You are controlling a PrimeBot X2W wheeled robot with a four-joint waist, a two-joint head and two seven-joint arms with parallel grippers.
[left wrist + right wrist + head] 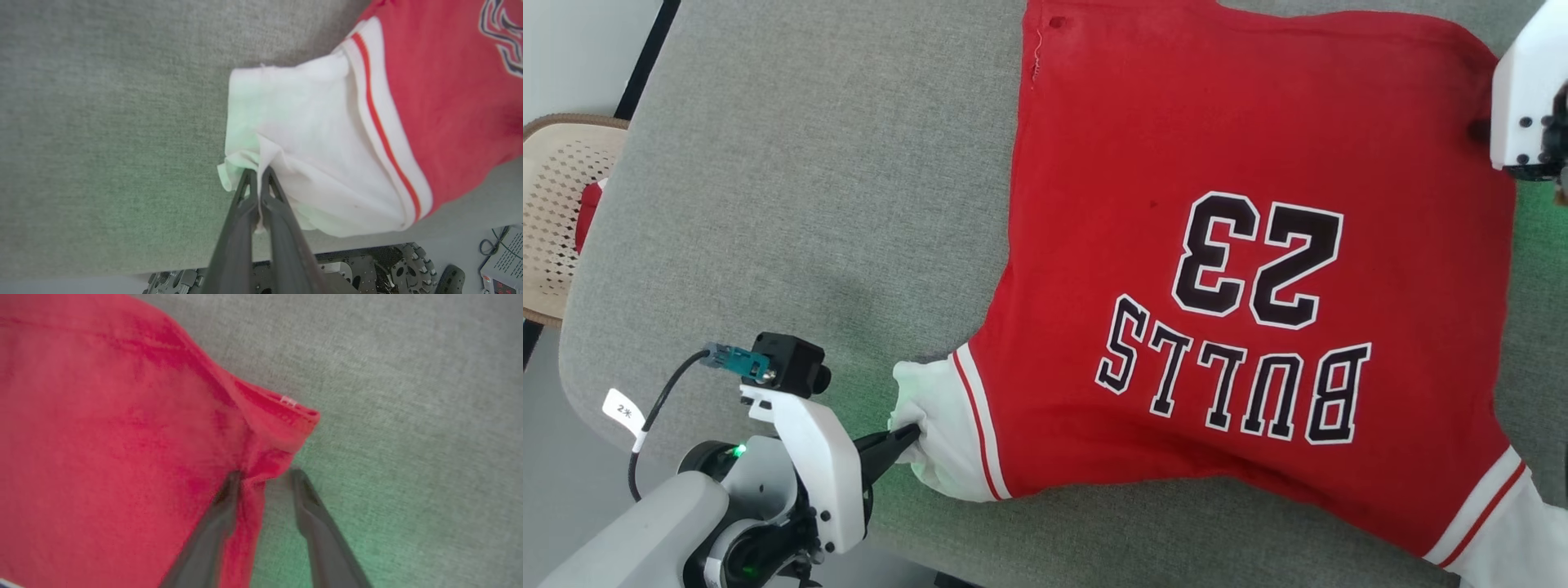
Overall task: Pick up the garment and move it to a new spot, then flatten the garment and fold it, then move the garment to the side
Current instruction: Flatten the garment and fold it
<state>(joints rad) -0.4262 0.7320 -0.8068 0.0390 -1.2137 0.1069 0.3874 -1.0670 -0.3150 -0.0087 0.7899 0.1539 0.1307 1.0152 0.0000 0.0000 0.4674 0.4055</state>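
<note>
garment [1258, 245] sleeve cut off bottom right, right gripper [264, 479] blurred

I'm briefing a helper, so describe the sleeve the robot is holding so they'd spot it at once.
On the grey table lies a red shirt lettered BULLS 23. At its near corner on the robot's left is a white sleeve with red trim. Unlike the other sleeve, its cuff is pinched in the left gripper.

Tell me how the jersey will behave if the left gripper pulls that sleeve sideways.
Probably floppy: the white sleeve bunches where the left gripper pinches it, so that corner should stretch before the garment follows. It likely drags rather than glides on the textured grey surface.
</note>
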